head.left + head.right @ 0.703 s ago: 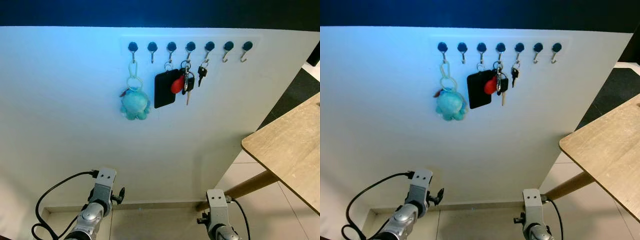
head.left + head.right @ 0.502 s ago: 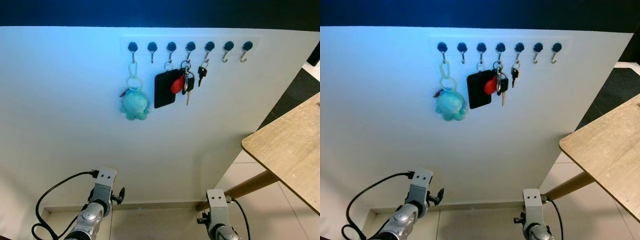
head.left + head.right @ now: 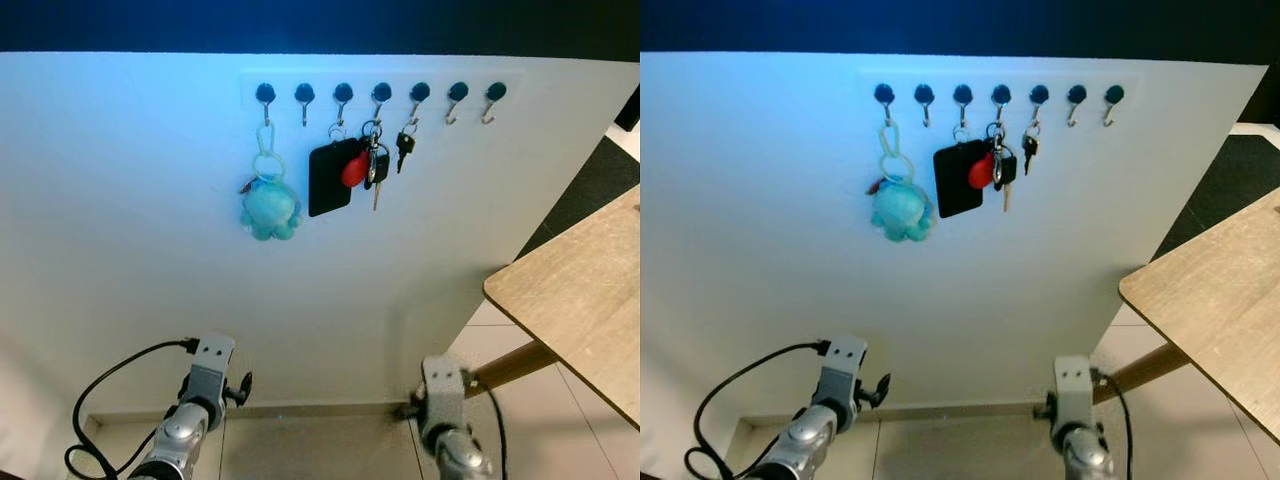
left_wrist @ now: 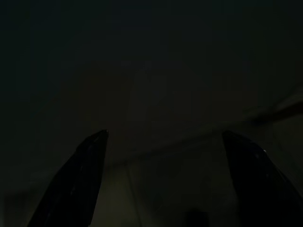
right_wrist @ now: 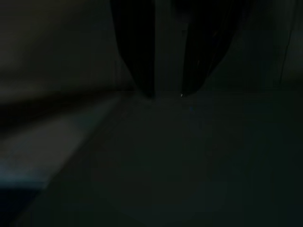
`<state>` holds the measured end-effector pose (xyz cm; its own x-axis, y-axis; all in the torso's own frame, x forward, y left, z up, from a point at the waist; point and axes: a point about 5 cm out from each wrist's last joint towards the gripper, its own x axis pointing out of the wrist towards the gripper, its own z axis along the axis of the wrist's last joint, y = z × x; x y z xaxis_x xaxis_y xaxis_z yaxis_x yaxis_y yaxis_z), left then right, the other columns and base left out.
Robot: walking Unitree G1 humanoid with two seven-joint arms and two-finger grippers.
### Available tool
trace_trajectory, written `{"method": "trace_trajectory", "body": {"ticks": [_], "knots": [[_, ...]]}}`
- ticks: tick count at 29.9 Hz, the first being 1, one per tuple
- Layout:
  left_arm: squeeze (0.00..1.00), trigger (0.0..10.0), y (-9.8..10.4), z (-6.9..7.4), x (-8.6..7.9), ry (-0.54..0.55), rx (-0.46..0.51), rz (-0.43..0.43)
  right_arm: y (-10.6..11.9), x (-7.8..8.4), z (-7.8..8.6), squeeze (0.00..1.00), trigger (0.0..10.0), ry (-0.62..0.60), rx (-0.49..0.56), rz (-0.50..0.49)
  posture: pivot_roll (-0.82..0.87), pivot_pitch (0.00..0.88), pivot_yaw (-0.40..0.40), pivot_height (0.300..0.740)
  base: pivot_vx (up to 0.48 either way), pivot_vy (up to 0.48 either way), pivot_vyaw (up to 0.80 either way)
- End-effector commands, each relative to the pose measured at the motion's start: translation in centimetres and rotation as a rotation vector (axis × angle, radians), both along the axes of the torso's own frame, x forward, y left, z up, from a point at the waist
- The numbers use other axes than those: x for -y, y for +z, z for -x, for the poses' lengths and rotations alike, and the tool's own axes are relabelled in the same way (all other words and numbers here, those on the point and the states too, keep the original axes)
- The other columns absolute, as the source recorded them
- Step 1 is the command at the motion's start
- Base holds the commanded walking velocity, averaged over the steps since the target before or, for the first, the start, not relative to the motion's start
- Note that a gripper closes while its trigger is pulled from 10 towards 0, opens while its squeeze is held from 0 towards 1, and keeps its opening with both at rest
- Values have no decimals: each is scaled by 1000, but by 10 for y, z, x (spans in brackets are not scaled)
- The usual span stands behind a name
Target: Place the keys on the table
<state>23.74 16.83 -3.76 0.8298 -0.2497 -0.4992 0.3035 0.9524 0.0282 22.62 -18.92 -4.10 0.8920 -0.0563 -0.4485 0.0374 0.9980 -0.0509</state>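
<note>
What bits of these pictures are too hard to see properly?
- Table: cut off by the right edge in both eye views.
- Keys: bunched and overlapping, too small to count.
- Right wrist view: dark and blurred, so surroundings are unclear.
- Left wrist view: nearly black beyond the left gripper.

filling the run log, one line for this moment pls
keys on wall hook | table right | left gripper open, low | right gripper low

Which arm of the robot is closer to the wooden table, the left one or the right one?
The right. The right arm is low in front of the white wall, just beside the wooden table and its leg. The left arm is further away, below the blue plush keychain.
</note>
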Motion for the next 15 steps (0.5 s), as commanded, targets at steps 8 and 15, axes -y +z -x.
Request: {"method": "trace_trajectory", "body": {"ticks": [8,15], "knots": [[0,10000,47,-20,7,-183,344,63,86,-9,-40,0,10000,130,578,0,54,55,-32,740,0,0,0],[0,10000,120,-36,22,-217,719,179,171,-29,-54,0,10000,198,994,13,58,60,-40,740,0,0,0]]}}
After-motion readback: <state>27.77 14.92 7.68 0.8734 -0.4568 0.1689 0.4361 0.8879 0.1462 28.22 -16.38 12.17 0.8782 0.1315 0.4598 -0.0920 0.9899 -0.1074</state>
